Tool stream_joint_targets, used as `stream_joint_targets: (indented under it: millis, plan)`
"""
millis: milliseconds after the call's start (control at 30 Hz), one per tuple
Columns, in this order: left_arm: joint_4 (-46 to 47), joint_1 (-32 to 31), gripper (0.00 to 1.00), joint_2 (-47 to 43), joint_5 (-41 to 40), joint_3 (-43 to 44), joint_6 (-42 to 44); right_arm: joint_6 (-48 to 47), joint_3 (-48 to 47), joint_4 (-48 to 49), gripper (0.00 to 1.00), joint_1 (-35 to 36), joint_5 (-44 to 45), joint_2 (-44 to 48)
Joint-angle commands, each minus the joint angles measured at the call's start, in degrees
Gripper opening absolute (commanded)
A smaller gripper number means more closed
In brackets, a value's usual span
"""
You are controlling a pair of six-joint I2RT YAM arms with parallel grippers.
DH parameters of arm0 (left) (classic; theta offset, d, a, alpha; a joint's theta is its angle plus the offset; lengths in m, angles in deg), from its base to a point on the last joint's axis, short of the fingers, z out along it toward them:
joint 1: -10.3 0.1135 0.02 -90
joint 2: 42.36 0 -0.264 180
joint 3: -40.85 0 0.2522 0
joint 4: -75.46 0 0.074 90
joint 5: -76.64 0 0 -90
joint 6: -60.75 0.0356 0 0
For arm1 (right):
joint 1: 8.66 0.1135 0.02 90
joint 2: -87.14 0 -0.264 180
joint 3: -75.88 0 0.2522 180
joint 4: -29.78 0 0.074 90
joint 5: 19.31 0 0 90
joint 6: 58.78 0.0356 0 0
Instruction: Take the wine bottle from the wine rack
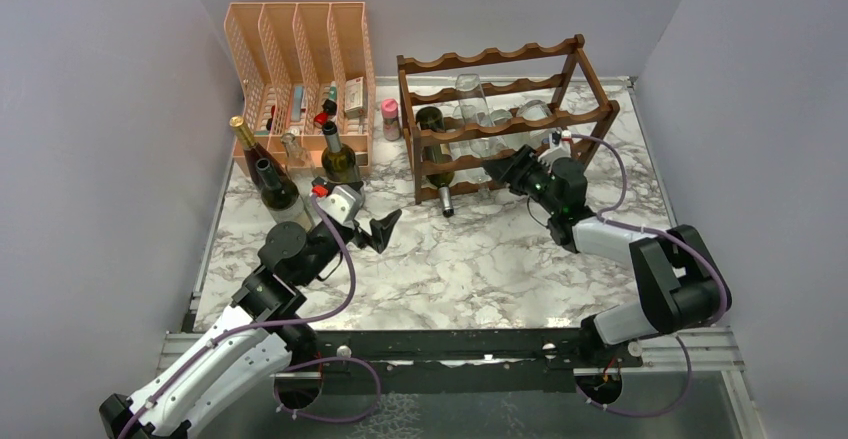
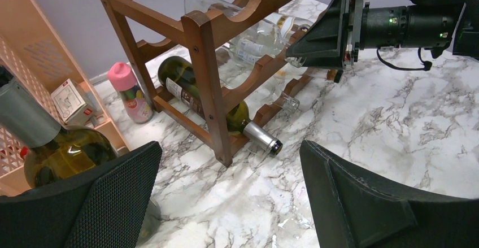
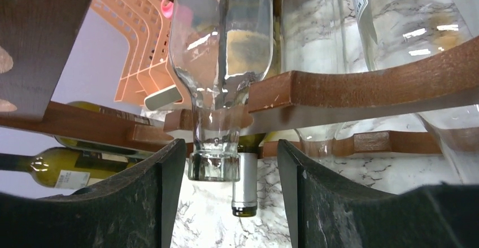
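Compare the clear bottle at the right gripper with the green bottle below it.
The clear bottle is see-through; the green bottle is dark with a silver foil top. The clear bottle rests on a higher wine rack rail than the green bottle. The right gripper brackets the clear bottle's neck, not the green bottle's. Both lie down, necks toward the arms.

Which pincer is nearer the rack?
Right. The right pincer is at the rack's front, open around a clear bottle's neck; the left pincer hangs open over the table, off its left corner.
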Motion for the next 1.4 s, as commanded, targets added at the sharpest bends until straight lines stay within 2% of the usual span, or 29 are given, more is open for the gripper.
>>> stream_joint_targets:
  millis: [0,300,567,700,1200,1367]
  plan:
    - [0.80,-0.19,0.99,0.17,-1.60,-0.40,0.62,1.30,-1.99,4.41,0.61,0.23,1.01,-1.88]
    - [1.11,-0.20,0.99,0.31,-1.73,-0.66,0.89,3.48,-3.57,6.94,0.46,0.20,-0.98,-5.18]
    - [1.14,-0.20,0.99,0.48,-2.11,-0.82,1.16,4.62,-4.35,5.41,0.48,0.25,-0.70,-5.60]
    - [1.19,-0.20,0.99,0.35,-2.46,-0.91,1.28,4.89,-4.29,5.64,0.45,0.24,-1.08,-4.94]
    - [1.70,-0.20,0.99,0.42,-2.91,-1.64,1.87,4.98,5.11,3.56,0.06,0.24,-2.06,9.55]
    - [2.07,-0.22,0.99,0.71,-2.81,-1.88,2.09,4.38,8.80,-1.87,0.01,0.24,-2.77,16.60]
